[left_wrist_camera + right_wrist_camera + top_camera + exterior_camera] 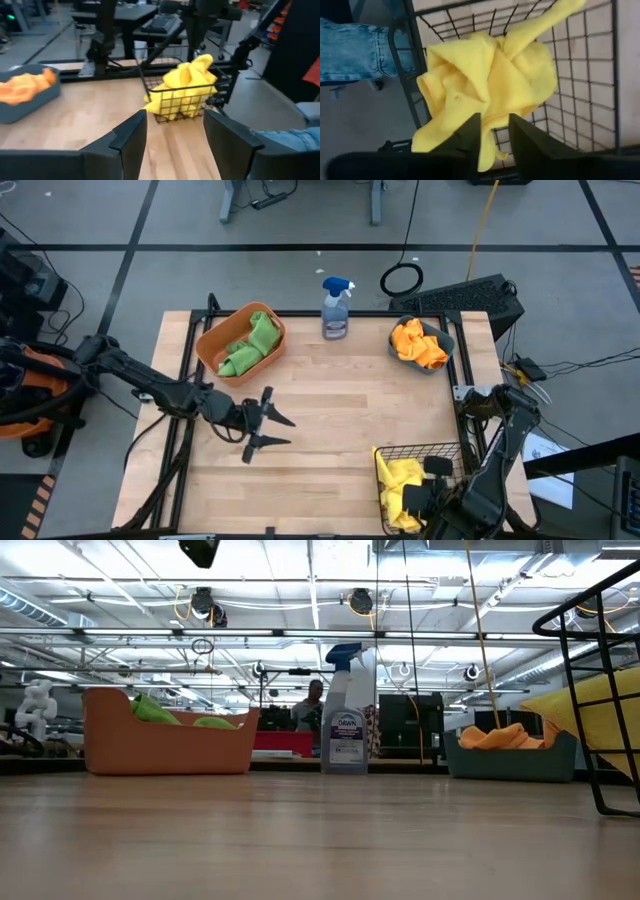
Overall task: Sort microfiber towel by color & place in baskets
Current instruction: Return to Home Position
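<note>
The wooden tabletop [330, 440] has no loose cloth on it that I can see, so the sorting itself looks finished.

The left arm reaches in from the left edge. The left gripper [290, 431] hangs over the left-middle of the tabletop, its jaws about half open and holding nothing. The right arm bends down over the near right corner. The right gripper [494, 117] hangs directly above the wire basket [420, 450], its fingers only a narrow gap apart. It seems to grip nothing, since the cloth lies below it rather than between the fingers.

The orange tub [205, 345] stands at the far left corner and holds the green towels [255, 340]. The teal bin [447, 345] at the far right corner holds the orange towels [418, 345]. The wire basket in the near right corner holds the yellow towels [400, 480], bunched up, and one corner pokes out past the wire.

A spray bottle [336, 310] stands at the middle of the far edge, between the tub and the bin, touching neither.

Each colour sits in its own container. As I judge it, all that is left is for both arms to pull back to rest.
</note>
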Controlling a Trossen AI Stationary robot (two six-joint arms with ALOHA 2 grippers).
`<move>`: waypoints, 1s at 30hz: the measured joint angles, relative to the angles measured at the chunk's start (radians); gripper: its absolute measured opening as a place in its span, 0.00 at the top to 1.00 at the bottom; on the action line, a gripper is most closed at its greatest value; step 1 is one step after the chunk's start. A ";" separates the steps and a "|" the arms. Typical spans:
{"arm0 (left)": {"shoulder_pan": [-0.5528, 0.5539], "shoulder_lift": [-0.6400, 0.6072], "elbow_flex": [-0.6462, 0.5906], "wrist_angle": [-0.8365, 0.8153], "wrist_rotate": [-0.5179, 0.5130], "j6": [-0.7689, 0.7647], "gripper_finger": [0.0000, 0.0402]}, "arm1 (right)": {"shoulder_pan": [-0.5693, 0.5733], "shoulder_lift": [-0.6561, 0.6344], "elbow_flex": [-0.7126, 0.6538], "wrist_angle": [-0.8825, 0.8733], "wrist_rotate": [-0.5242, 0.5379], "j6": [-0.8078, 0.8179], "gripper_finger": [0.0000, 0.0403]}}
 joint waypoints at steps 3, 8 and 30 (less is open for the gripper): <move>0.000 -0.044 0.000 -0.045 -0.027 0.021 0.50 | -0.015 -0.012 0.000 0.001 0.096 -0.079 0.92; 0.008 -0.071 0.000 -0.035 -0.086 0.122 0.50 | -0.067 -0.035 -0.003 0.003 0.374 -0.295 0.97; 0.167 -0.066 -0.064 -0.034 -0.125 0.197 0.99 | -0.760 -0.097 -0.391 0.665 0.172 -1.188 1.00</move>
